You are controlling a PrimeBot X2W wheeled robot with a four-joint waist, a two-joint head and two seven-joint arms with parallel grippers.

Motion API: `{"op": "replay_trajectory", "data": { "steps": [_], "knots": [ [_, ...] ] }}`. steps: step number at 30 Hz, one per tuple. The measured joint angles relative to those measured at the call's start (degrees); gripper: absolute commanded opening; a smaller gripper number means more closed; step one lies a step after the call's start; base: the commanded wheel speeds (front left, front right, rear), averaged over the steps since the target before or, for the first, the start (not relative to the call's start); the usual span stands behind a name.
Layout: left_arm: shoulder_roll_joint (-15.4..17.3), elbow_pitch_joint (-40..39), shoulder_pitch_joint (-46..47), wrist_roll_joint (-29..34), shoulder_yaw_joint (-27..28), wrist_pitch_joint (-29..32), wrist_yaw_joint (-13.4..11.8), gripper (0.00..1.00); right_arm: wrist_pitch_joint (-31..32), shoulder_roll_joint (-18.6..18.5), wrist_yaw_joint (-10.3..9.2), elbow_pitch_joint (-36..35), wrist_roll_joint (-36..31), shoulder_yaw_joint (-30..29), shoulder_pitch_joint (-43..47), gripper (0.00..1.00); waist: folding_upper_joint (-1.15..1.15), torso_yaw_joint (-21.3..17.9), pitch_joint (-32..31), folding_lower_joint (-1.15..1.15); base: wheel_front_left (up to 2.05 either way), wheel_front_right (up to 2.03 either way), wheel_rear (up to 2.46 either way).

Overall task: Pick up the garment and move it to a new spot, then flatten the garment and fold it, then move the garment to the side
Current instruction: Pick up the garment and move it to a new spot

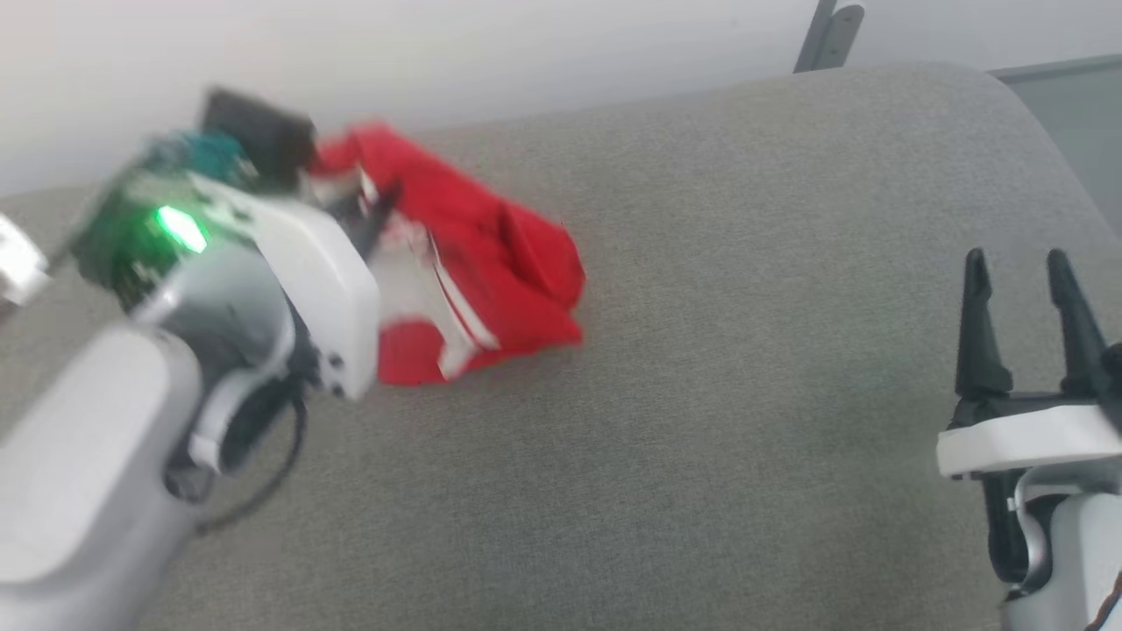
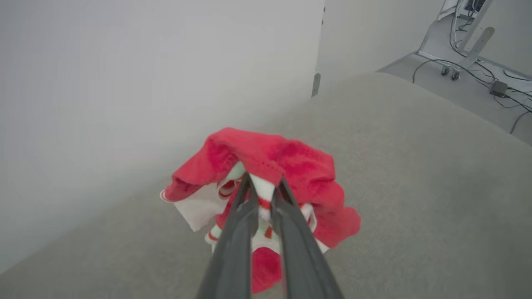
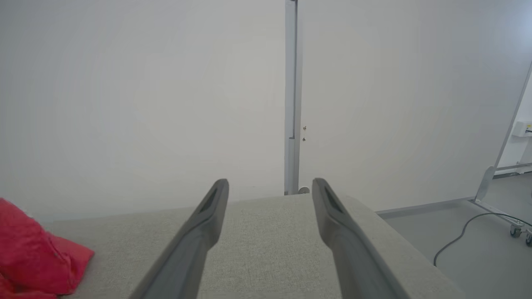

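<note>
Over at the left, your left gripper (image 2: 262, 182) was clenched on the white, red-striped trim of the red jersey (image 2: 299, 166), with the band pinched between its two dark fingers. The jersey hung bunched from that grip near the far-left edge of the grey upholstered cushion (image 1: 745, 394), close to the white wall (image 2: 124, 83), with its white lining showing. You could not tell whether its lower folds touched the cushion. Toward the right edge, your right gripper (image 1: 1017, 263) hovered with its fingers spread wide, grasping nothing, well apart from the jersey.

Grey fabric surface (image 1: 754, 368) against a white wall (image 3: 145, 91), black cables (image 2: 478, 67) on the floor (image 2: 465, 85) beyond.
</note>
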State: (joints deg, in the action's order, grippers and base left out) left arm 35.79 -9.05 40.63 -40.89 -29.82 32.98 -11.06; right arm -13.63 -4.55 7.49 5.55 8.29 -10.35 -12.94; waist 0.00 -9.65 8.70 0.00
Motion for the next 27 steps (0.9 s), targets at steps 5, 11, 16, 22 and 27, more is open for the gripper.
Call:
{"op": "replay_trajectory", "data": {
  "steps": [5,11,16,22,27],
  "knots": [
    [-1.43,2.49,-6.58,-2.4,-3.44,3.35,-1.45,0.0,-0.58,0.69,0.01,2.19,0.53,0.82,0.91,1.0,0.0,-0.81,0.29,0.0,0.0,0.0,0.0],
    [-3.53,9.53,-10.82,-4.14,-6.41,3.49,-0.7,0.0,-1.08,1.18,0.01,3.53,0.55,2.21,1.1,1.0,0.0,-1.51,0.91,0.0,0.0,0.0,0.0],
    [-5.38,17.01,-11.62,-3.33,-8.59,1.1,1.0,0.0,-1.18,1.3,0.01,4.42,0.81,2.89,0.91,1.0,0.0,-1.97,1.3,0.0,0.0,0.0,0.0],
    [-7.28,24.54,-11.43,-2.31,-9.91,-1.6,3.19,0.08,-1.32,1.41,0.01,5.11,0.92,3.61,0.23,1.0,0.0,-2.02,1.17,0.0,0.0,0.0,0.0],
    [-8.56,28.04,-10.65,-2.25,-9.88,-4.59,4.8,1.0,-1.33,1.41,0.0,5.31,0.96,4.01,-0.06,1.0,0.0,-1.55,0.12,0.0,0.0,0.0,0.0]
  ]
}}
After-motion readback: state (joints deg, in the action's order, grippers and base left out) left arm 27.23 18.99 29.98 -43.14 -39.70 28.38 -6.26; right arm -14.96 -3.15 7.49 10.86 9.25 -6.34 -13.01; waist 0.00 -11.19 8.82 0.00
